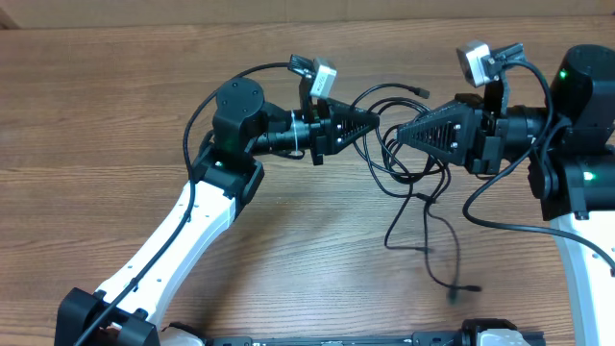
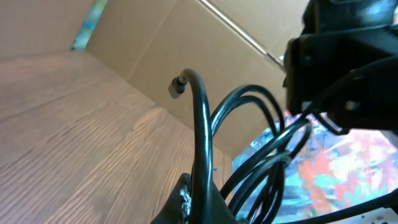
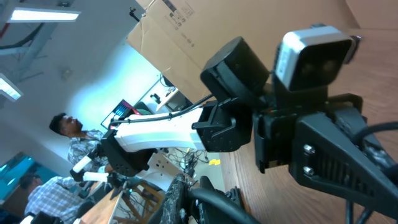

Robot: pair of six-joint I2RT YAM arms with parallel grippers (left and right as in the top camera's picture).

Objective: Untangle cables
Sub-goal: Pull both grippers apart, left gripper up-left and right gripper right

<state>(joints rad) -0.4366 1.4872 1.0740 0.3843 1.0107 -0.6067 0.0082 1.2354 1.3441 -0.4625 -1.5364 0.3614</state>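
The cables [image 1: 411, 154] are thin black cords bunched in loops between my two grippers above the wooden table [image 1: 115, 115]. One strand trails down to a plug end [image 1: 454, 288], and another plug end [image 1: 421, 90] sticks up behind. My left gripper [image 1: 377, 123] points right and is shut on a cord. In the left wrist view that cord [image 2: 200, 143] rises from the gripper [image 2: 200, 209] to a plug end [image 2: 177, 86]. My right gripper [image 1: 402, 135] points left, almost tip to tip with the left one. It [image 3: 185, 200] is shut on a cord [image 3: 214, 200].
A cardboard wall [image 1: 288, 10] runs along the table's far edge. A black rail [image 1: 384, 338] lies at the near edge. Thick arm wires loop off the right arm [image 1: 500, 216] and the left arm [image 1: 207, 106]. A person [image 3: 65, 127] sits beyond the table.
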